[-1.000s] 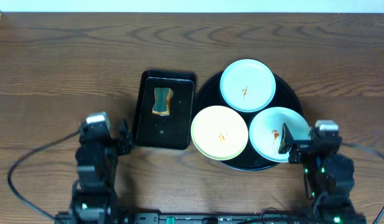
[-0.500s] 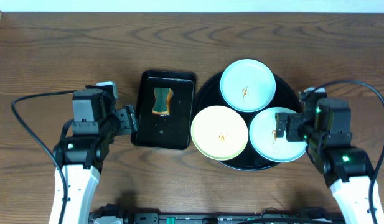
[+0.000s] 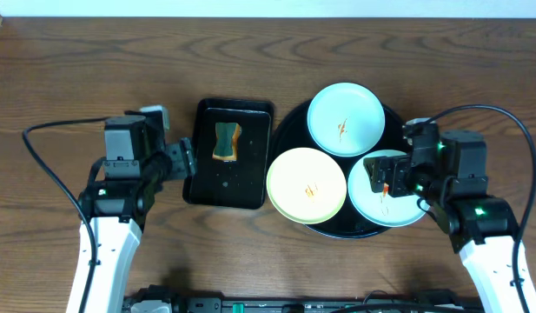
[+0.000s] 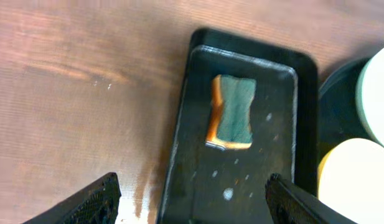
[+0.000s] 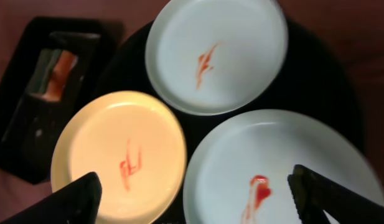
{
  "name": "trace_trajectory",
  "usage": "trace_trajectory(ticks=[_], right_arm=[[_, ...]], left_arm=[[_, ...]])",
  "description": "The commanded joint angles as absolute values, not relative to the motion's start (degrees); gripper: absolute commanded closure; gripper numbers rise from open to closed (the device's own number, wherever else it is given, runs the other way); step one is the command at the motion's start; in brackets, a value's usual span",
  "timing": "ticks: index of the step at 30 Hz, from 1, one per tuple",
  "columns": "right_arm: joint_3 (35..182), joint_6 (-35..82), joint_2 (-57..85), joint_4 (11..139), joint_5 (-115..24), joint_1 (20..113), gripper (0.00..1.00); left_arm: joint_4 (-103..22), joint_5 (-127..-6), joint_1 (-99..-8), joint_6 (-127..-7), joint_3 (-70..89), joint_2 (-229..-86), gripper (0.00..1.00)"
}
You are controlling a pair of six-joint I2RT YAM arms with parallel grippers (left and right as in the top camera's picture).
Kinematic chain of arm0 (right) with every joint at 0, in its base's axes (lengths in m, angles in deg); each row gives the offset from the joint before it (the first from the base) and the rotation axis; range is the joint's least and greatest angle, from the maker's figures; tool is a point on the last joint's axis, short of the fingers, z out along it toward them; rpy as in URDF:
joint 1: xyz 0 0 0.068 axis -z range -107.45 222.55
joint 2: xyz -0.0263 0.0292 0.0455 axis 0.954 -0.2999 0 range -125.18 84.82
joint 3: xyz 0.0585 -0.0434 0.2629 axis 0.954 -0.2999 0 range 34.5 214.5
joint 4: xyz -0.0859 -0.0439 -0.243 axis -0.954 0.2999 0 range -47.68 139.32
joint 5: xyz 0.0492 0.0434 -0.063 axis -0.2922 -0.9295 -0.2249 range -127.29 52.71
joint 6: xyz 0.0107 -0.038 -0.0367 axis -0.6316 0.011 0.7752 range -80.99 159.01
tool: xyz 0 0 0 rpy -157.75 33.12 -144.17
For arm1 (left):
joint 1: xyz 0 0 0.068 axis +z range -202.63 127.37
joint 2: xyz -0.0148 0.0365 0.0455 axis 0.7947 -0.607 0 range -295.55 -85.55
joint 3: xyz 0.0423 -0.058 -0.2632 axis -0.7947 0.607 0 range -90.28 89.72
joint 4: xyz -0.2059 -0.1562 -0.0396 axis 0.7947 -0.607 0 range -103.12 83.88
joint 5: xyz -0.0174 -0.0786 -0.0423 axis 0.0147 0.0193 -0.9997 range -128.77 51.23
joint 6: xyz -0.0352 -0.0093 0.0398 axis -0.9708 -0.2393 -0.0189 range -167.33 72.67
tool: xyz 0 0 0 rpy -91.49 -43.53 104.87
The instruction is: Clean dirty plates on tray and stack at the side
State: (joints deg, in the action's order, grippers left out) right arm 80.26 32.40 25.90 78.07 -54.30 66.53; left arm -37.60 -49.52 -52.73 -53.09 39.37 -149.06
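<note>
Three small round plastic plates lie side by side on the large round glossy black tray (image 3: 289,129):

- the far mint-white plate (image 3: 346,119)
- the pale yellow plate (image 3: 307,184) at the left
- the near mint-white plate (image 3: 372,204) at the right

Each carries an orange-red smear at centre. The right fingers (image 3: 380,174) are spread wide and empty over the near mint-white plate (contact cannot be determined). The left fingers (image 3: 182,162) are spread and empty at the edge of the rectangular black tray (image 3: 207,184), which holds a green-and-orange sponge (image 3: 226,141). Both trays rest on the dark-brown wood-grain bench (image 3: 76,69).

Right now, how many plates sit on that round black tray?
3: a mint-white plate at the back, a yellow plate front-left, a second mint-white plate front-right, beneath the right gripper. None appear hidden.
</note>
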Motion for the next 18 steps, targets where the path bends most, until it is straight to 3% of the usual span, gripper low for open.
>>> trace_trajectory(ticks=[1,9,18], right_arm=[[81.4,30.1,23.9,78.1,-57.5,63.6,0.07],[81.4,29.2,18.8,76.7,-56.5,59.2,0.14],[81.4,28.1,17.3,76.3,-56.2,59.2,0.14]], left_arm=[[-36.2,-50.4,-54.5,-52.9,35.4,-152.1,0.24],[-33.4,-46.2,-60.6,-51.6,29.4,-165.5,0.3],[-26.8,-45.1,-67.1,-51.6,29.4,-180.4,0.36]])
